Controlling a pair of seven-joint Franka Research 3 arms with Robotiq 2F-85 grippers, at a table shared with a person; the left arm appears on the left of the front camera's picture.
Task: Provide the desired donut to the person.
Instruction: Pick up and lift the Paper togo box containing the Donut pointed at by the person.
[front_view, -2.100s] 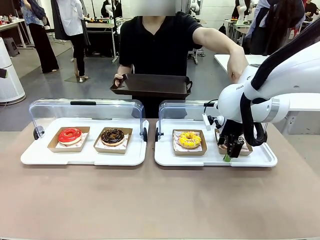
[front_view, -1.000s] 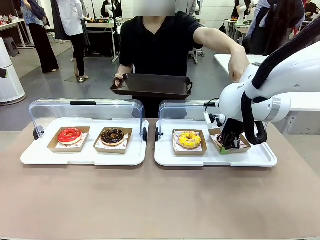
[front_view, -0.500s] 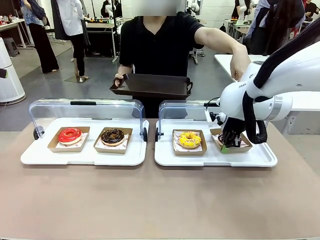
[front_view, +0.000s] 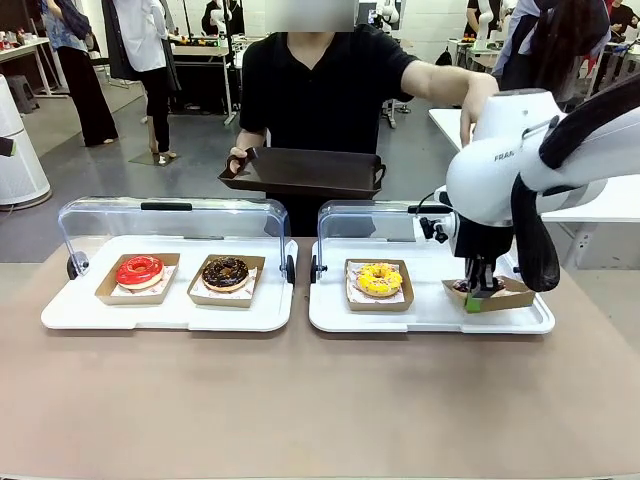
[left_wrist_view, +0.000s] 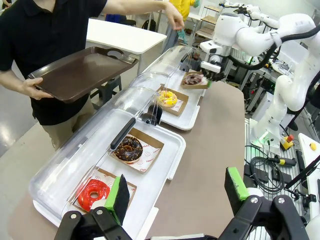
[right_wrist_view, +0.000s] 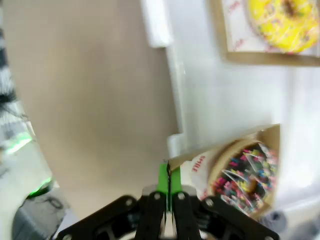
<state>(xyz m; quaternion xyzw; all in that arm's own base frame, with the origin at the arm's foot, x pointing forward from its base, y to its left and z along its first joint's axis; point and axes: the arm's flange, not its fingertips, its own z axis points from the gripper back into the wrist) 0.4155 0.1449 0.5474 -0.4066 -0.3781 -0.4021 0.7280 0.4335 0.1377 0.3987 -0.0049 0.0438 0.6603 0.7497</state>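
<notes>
Pinching the rim of the tilted brown cardboard tray, the right gripper is clamped narrow on it over the right end of a white plastic serving tray. The right wrist view shows its chocolate sprinkled donut, which the arm mostly hides in the front view. In the left wrist view, the left gripper is spread wide and empty. The person in a black T-shirt holds a dark brown tray.

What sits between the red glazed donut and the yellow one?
In the front view, a dark chocolate donut in its brown cardboard tray lies between the red glazed donut and the yellow sprinkled donut.
</notes>
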